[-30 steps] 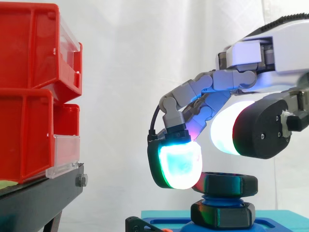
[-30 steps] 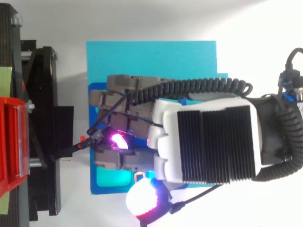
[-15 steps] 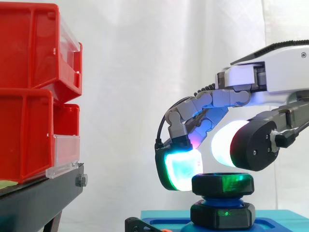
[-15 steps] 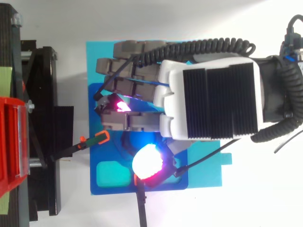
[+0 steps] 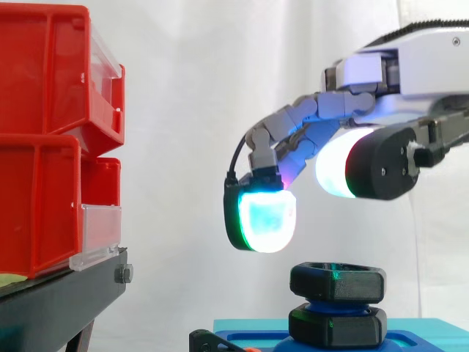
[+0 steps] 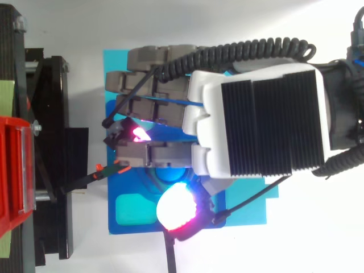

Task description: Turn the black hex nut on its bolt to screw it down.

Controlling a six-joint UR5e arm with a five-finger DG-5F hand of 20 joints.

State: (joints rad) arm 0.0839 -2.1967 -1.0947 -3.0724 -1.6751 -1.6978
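The black hex nut (image 5: 337,281) sits on a blue bolt above a second black nut (image 5: 337,327), both on the blue board (image 6: 170,62). My hand (image 5: 396,81) hovers above the upper nut and touches nothing. Its fingers are bent downward and relaxed, and a cyan-glowing fingertip (image 5: 261,218) hangs a little above and left of the nut. The white-glowing thumb pad (image 5: 335,174) is higher, to the right, with a wide gap between it and the fingers. In the top view my hand (image 6: 256,125) covers the nut, and the thumb pad (image 6: 177,207) shows near the board's lower edge.
Red bins (image 5: 51,132) are stacked at the left on a black stand (image 5: 58,301), well apart from the hand. An orange-tipped black tool (image 6: 111,169) lies at the board's left edge. A green recess (image 6: 133,210) lies in the board's lower left corner.
The hand has risen. Half a second ago its fingertip was beside the upper nut and its thumb pad just above it; now both hang clear above it. The nut stays on its bolt.
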